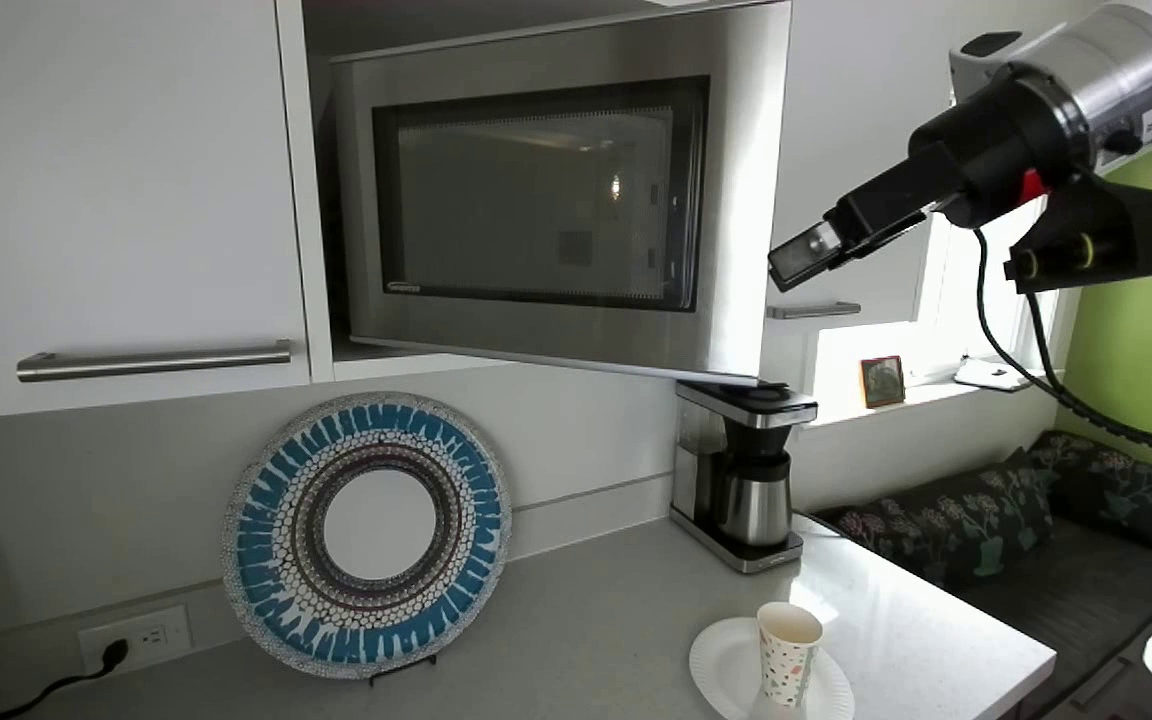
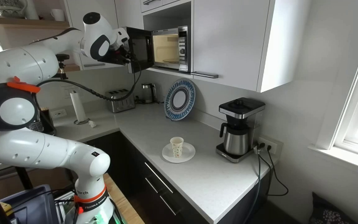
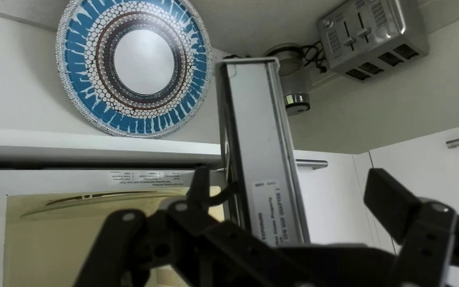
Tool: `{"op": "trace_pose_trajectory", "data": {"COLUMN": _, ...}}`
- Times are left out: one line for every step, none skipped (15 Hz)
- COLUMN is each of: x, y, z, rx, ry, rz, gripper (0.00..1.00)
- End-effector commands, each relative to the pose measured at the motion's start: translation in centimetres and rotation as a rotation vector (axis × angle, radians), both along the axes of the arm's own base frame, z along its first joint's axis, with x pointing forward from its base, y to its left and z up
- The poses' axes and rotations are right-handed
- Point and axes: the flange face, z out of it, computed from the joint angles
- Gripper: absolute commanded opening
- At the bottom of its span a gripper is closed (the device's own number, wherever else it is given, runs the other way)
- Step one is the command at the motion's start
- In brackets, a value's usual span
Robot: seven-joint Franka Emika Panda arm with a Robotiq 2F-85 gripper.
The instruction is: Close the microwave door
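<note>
The microwave door (image 1: 744, 190) stands swung out from the microwave (image 2: 183, 49), its silver frame and dark window facing an exterior view. Its dark inner side (image 2: 145, 46) shows in an exterior view, and the lit cream cavity is exposed. My gripper (image 1: 804, 262) is near the door's free edge. In the wrist view, my gripper (image 3: 293, 191) is open with its fingers wide apart. The door's silver edge (image 3: 258, 131) with a printed label appears between them, closer to the left finger. I cannot tell whether a finger touches the door. The fingertips are mostly hidden in an exterior view (image 2: 129, 59).
White cabinets (image 2: 231, 37) flank the microwave. Below are a blue patterned plate (image 1: 476, 530), a black coffee maker (image 1: 751, 480) and a paper cup (image 1: 786, 655) on a white plate. A toaster (image 2: 121, 101) stands on the counter (image 2: 154, 137). A cable (image 2: 95, 93) hangs from my arm.
</note>
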Motion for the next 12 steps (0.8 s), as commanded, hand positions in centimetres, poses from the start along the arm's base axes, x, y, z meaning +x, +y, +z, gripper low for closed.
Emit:
{"op": "trace_pose_trajectory", "data": {"x": 0.9, "y": 0.1, "z": -0.3, "rx": -0.098, "ry": -0.06, "rz": -0.007, "gripper": 1.0}}
{"op": "trace_pose_trajectory", "data": {"x": 1.2, "y": 0.0, "z": -0.2, "rx": -0.116, "ry": -0.074, "rz": -0.012, "gripper": 1.0}}
{"op": "trace_pose_trajectory", "data": {"x": 1.5, "y": 0.0, "z": -0.1, "rx": -0.138, "ry": -0.097, "rz": -0.021, "gripper": 1.0}}
{"op": "trace_pose_trajectory", "data": {"x": 1.7, "y": 0.0, "z": 0.0, "rx": -0.157, "ry": -0.117, "rz": -0.026, "gripper": 1.0}}
{"op": "trace_pose_trajectory", "data": {"x": 1.9, "y": 0.0, "z": 0.2, "rx": -0.164, "ry": -0.142, "rz": -0.029, "gripper": 1.0}}
{"op": "trace_pose_trajectory", "data": {"x": 2.1, "y": 0.0, "z": 0.3, "rx": -0.174, "ry": -0.166, "rz": -0.032, "gripper": 1.0}}
{"op": "trace_pose_trajectory", "data": {"x": 2.4, "y": 0.1, "z": 0.3, "rx": -0.185, "ry": -0.187, "rz": -0.036, "gripper": 1.0}}
{"op": "trace_pose_trajectory", "data": {"x": 2.6, "y": 0.1, "z": 0.3, "rx": -0.196, "ry": -0.2, "rz": -0.045, "gripper": 1.0}}
{"op": "trace_pose_trajectory", "data": {"x": 2.8, "y": 0.1, "z": 0.4, "rx": -0.218, "ry": -0.215, "rz": -0.05, "gripper": 1.0}}
{"op": "trace_pose_trajectory", "data": {"x": 3.0, "y": 0.0, "z": 0.4, "rx": -0.229, "ry": -0.226, "rz": -0.059, "gripper": 1.0}}
{"op": "trace_pose_trajectory", "data": {"x": 3.2, "y": -0.1, "z": 0.4, "rx": -0.245, "ry": -0.236, "rz": -0.068, "gripper": 1.0}}
{"op": "trace_pose_trajectory", "data": {"x": 3.4, "y": -0.3, "z": 0.4, "rx": -0.257, "ry": -0.243, "rz": -0.076, "gripper": 1.0}}
